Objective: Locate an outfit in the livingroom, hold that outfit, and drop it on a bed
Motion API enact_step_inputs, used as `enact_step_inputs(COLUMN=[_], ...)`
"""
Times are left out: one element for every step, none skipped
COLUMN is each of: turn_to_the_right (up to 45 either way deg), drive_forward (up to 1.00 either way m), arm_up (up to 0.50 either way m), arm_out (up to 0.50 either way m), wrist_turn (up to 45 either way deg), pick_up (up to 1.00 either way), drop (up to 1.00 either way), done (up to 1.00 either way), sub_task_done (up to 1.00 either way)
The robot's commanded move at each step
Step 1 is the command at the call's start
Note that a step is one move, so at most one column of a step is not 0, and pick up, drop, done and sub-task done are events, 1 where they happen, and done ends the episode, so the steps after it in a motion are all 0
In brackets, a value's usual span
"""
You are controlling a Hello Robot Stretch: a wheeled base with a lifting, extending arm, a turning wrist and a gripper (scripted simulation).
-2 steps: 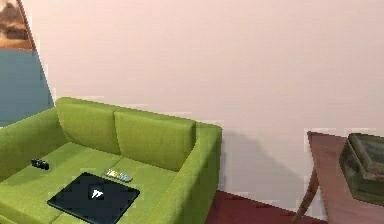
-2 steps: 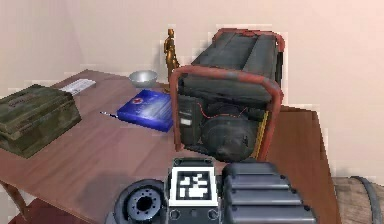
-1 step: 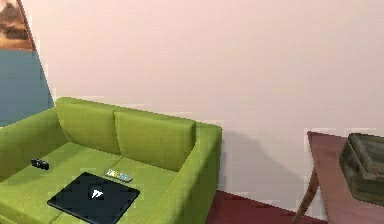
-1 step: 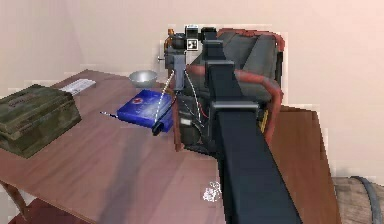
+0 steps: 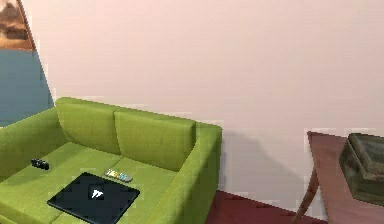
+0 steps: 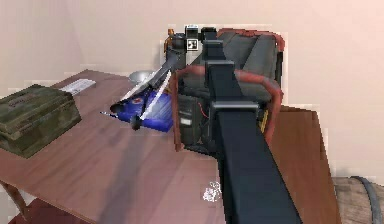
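Sofa [image 5: 150, 140]: green, at eight o'clock in my forward view; a black laptop [image 5: 93, 195] lies on its seat, with a small remote-like thing just beside it.
Green case [image 6: 35, 118]: lid down, on the table [image 6: 110, 170] at nine o'clock in the arm side view; I cannot tell its contents.
Likely outfit [image 6: 145, 95]: a blue thing on the tabletop, just left of the centre in that view.
Handling: I judge it soft, light and floppy, apt to drape and slip; I would take it at the bunched middle, not by a trailing edge.
Gripper [image 6: 174, 52]: reaching down-left from the wrist, right over the outfit; I cannot tell how its fingers stand, nor whether it has hold of anything.
Dark bin [image 6: 250, 95]: red-framed, standing on the table with the outfit at its nine o'clock, touching or just beside, I cannot say which; my arm [image 6: 240, 150] crosses it, so what it holds is hidden.
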Motion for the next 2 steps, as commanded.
enact_step_inputs(turn_to_the_right=[0.0, 0.0], drive_forward=[0.00, 0.00], arm_up=[0.00, 0.00], arm_out=[0.00, 0.00], wrist_turn=[45.0, 45.0], pick_up=[0.00, 0.00], drop=[0.00, 0.00], done=[0.00, 0.00], sub_task_done=[0.00, 0.00])
